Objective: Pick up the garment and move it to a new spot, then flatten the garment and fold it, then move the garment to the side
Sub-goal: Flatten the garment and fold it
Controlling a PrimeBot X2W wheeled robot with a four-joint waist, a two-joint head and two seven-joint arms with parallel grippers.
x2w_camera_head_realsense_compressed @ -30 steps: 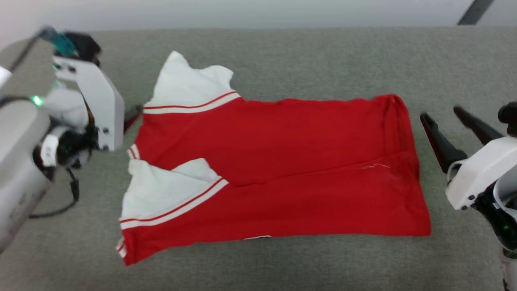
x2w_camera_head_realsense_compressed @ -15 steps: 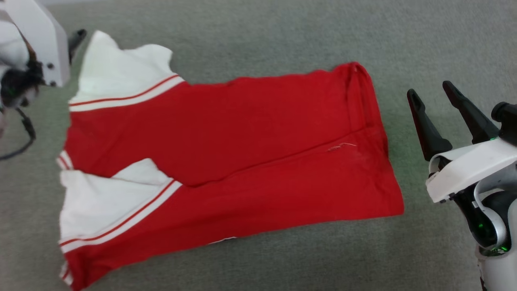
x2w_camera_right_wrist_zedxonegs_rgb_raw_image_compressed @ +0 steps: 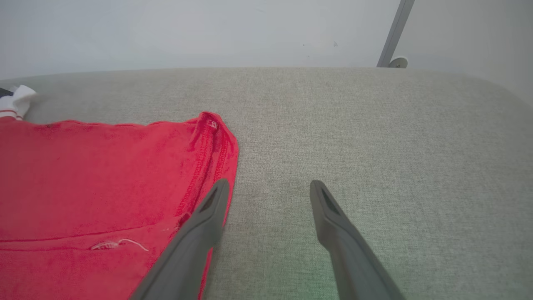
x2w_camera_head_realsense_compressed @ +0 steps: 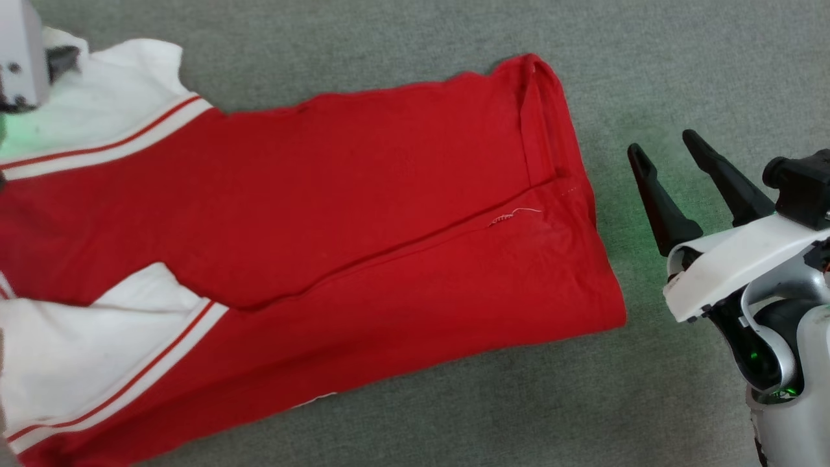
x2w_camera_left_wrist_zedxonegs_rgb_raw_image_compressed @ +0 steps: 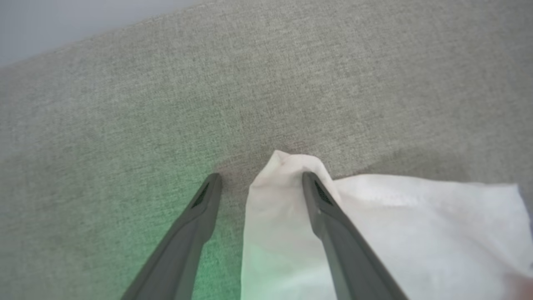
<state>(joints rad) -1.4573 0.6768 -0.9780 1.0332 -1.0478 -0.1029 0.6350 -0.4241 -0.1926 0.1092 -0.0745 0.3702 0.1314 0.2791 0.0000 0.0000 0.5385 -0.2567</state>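
Observation:
The garment (x2w_camera_head_realsense_compressed: 363,214), a red jersey with white sleeve panels and red-white striped trim, lies spread flat on the grey fabric surface (x2w_camera_head_realsense_compressed: 648,58), sleeves to the left. In the left wrist view my left gripper (x2w_camera_left_wrist_zedxonegs_rgb_raw_image_compressed: 261,178) is open around the tip of the far white sleeve (x2w_camera_left_wrist_zedxonegs_rgb_raw_image_compressed: 283,166): one finger over the white cloth, the other over bare grey fabric. Its white housing (x2w_camera_head_realsense_compressed: 19,52) shows in the head view's top left corner. My right gripper (x2w_camera_head_realsense_compressed: 664,148) stands open just right of the garment's red hem edge (x2w_camera_right_wrist_zedxonegs_rgb_raw_image_compressed: 216,141), with nothing between its fingers (x2w_camera_right_wrist_zedxonegs_rgb_raw_image_compressed: 333,225).
The grey surface stretches wide to the right of and beyond the garment. Its far edge meets a pale wall (x2w_camera_right_wrist_zedxonegs_rgb_raw_image_compressed: 208,29), where a thin grey post (x2w_camera_right_wrist_zedxonegs_rgb_raw_image_compressed: 393,33) rises at the back right.
The head camera has swung, sliding the whole scene left and up. My left gripper has moved along the garment's left side to the far white sleeve's tip. The right gripper stays beside the hem.

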